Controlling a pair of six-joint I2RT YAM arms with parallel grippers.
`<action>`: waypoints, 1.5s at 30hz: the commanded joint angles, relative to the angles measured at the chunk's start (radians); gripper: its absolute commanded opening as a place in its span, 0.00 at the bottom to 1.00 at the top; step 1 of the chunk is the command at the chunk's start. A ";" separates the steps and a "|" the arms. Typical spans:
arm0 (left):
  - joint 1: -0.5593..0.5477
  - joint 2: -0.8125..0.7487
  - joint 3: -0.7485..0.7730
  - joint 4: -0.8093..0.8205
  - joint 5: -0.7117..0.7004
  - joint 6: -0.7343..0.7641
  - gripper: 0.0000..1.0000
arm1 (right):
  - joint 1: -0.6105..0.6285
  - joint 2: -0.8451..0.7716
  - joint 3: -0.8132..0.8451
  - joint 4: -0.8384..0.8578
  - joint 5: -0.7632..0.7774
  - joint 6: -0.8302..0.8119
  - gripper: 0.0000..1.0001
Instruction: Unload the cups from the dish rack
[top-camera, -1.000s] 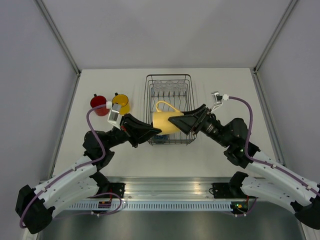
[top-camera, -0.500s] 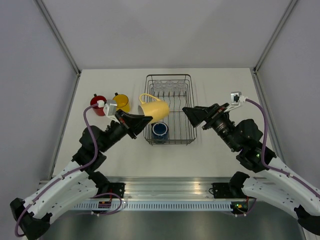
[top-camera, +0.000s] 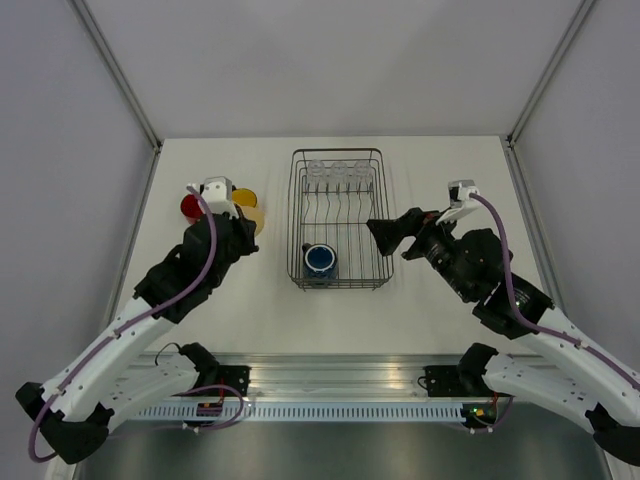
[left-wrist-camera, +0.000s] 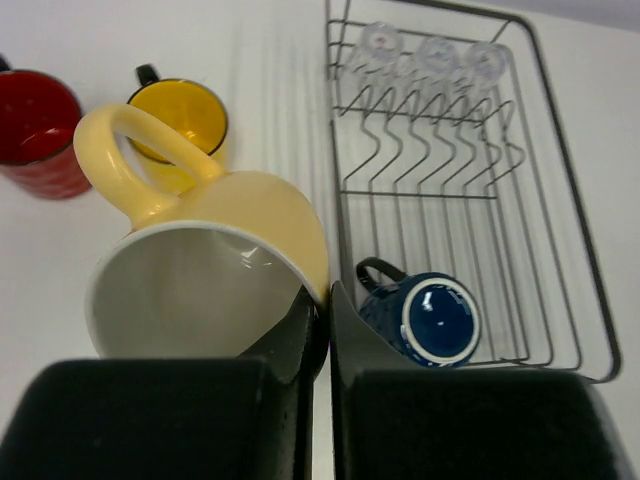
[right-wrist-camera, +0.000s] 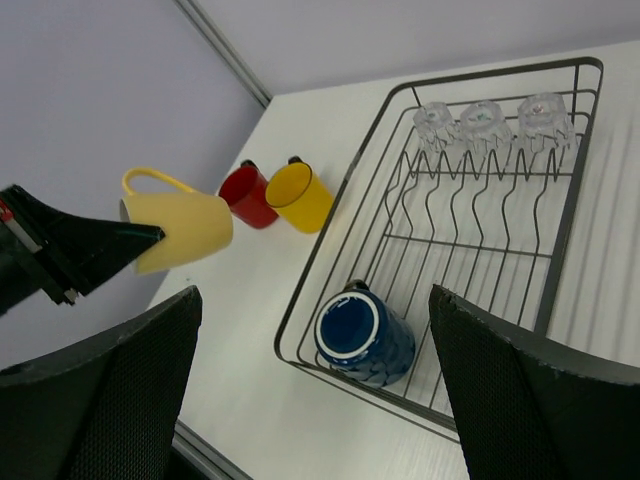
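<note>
- Pale cream-yellow handled mug (left-wrist-camera: 250, 215) is travelling left with the left arm, away from above the dark wire dish rack (top-camera: 294, 220) where it was a second ago. The right arm is backing off to the rack's right side.
- Left claw (left-wrist-camera: 322, 300) is clenching the mug's rim, so the mug is hanging tilted with its mouth facing the wrist camera.
- It is hovering above the white surface (top-camera: 420, 170) near the red mug (top-camera: 192, 206) and the orange-yellow mug (top-camera: 243, 200), probably so all three end up grouped.
- Right claw (right-wrist-camera: 315, 390) is staying released and empty, pointing at the rack, probably lining up the next pick.
- Dark blue mug (top-camera: 320, 260) is standing in the rack's near-left corner.
- Three clear glass tumblers (top-camera: 339, 168) are sitting in a row along the far end, still waiting to be unloaded.
</note>
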 joint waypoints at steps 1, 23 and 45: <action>0.038 0.071 0.115 -0.141 -0.101 -0.036 0.02 | 0.001 0.030 0.043 -0.059 -0.034 -0.054 0.98; 0.431 0.543 0.173 -0.180 0.381 0.070 0.02 | 0.001 0.056 0.033 -0.121 -0.074 -0.116 0.98; 0.423 0.727 0.236 -0.249 0.306 0.099 0.15 | 0.001 0.058 -0.006 -0.092 -0.087 -0.127 0.98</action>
